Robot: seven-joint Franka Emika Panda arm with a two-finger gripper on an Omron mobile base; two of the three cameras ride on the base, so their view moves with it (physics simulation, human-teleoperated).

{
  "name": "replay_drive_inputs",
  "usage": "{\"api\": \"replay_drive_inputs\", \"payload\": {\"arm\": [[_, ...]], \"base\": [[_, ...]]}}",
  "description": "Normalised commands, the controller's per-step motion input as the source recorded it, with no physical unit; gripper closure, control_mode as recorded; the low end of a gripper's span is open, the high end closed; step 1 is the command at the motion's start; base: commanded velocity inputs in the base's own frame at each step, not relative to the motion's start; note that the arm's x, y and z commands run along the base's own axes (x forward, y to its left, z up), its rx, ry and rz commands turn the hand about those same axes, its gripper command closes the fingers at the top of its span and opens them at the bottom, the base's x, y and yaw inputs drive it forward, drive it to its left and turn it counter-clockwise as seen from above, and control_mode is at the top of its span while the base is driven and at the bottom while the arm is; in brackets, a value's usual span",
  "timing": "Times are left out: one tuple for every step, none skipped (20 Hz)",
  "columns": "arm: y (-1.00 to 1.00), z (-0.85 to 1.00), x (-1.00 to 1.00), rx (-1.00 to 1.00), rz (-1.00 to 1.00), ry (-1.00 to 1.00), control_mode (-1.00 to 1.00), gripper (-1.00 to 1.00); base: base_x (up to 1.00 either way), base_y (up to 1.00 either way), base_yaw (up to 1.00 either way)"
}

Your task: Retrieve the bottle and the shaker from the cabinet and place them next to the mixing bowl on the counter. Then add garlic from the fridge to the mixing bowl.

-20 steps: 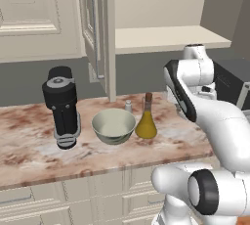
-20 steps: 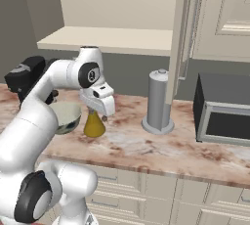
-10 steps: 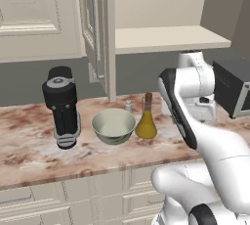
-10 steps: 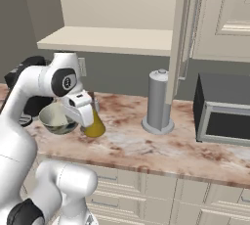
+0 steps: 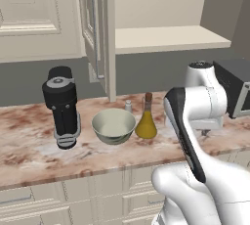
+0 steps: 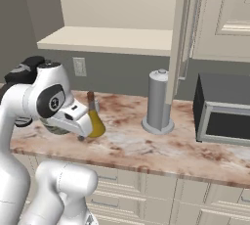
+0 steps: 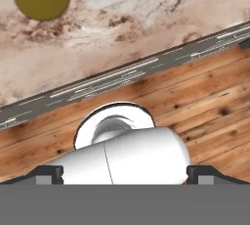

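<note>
The bottle (image 5: 146, 122) stands on the counter (image 5: 29, 141) just right of the mixing bowl (image 5: 114, 125) at centre frame in the left base view, and the small shaker (image 5: 128, 105) sits just behind the gap between them, so the cabinet half of the task looks done and the garlic trip to the fridge is what remains (no fridge appears in any view). The gripper (image 7: 125, 172) hangs over the floor in front of the counter's edge, its two tips set wide apart at the bottom corners of the hand view and holding nothing. The next move probably calls for the base to drive off toward the fridge with the arm tucked. The hand sits close to the bottle in the right base view, so swinging wide there risks a knock; the open cabinet door (image 5: 96, 38) overhangs the counter above the bowl, while the counter right of the bottle lies free.
</note>
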Motion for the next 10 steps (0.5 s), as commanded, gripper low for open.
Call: {"api": "replay_drive_inputs", "payload": {"arm": [[0.00,0.00,0.05,-0.01,0.18,0.00,-1.00,-1.00],[0.00,0.00,0.00,0.00,0.09,0.01,-1.00,-1.00],[0.00,0.00,0.00,0.00,0.00,0.00,-1.00,-1.00],[0.00,0.00,0.00,0.00,0.00,0.00,-1.00,-1.00],[0.00,0.00,0.00,0.00,0.00,0.00,-1.00,-1.00],[0.00,0.00,0.00,0.00,0.00,0.00,-1.00,-1.00],[0.00,0.00,0.00,0.00,0.00,0.00,-1.00,-1.00],[0.00,0.00,0.00,0.00,0.00,0.00,-1.00,-1.00],[0.00,0.00,0.00,0.00,0.00,0.00,-1.00,-1.00],[0.00,0.00,-0.06,0.00,0.00,0.00,-1.00,-1.00]], "base": [[0.00,0.00,0.00],[0.00,0.00,0.00],[0.00,0.00,0.00],[0.00,0.00,0.00],[0.00,0.00,0.00],[0.00,0.00,0.00],[0.00,0.00,0.00],[0.00,0.00,0.00],[0.00,0.00,0.00],[0.00,0.00,0.00]]}}
